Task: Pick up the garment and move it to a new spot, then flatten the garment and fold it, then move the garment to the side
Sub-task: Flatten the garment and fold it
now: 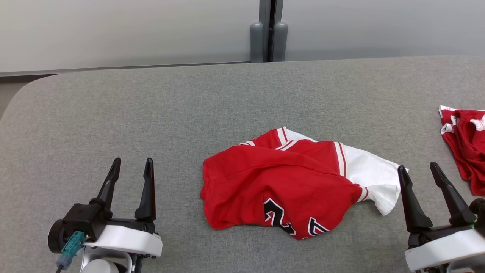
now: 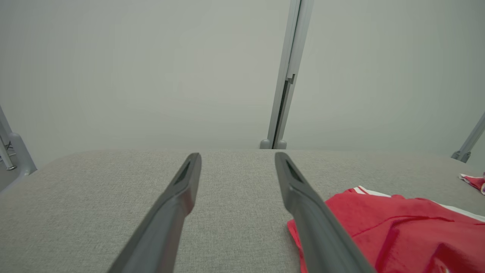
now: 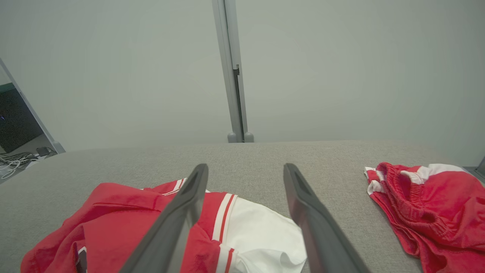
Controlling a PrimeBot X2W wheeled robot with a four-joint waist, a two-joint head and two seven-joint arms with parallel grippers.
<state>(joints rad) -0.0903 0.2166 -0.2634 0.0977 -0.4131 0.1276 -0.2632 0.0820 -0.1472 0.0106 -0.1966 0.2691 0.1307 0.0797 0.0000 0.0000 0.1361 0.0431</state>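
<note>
A crumpled red and white garment (image 1: 291, 182) with black numerals lies in the middle of the grey table (image 1: 151, 113). My left gripper (image 1: 132, 167) stands open at the lower left, well to the left of the cloth and apart from it. In the left wrist view the garment (image 2: 398, 227) sits just right of the open gripper (image 2: 238, 159). My right gripper (image 1: 418, 170) stands open at the lower right, just beside the garment's white sleeve. From the right wrist, the garment (image 3: 151, 220) lies below and left of the open gripper (image 3: 245, 170), whose left finger overlaps it.
A second red and white piece of clothing (image 1: 464, 140) with an elastic band lies bunched at the table's right edge, seen also as clothing (image 3: 428, 204) in the right wrist view. A pale wall with a grey post (image 1: 268, 34) stands behind the table. The table's far left corner is rounded.
</note>
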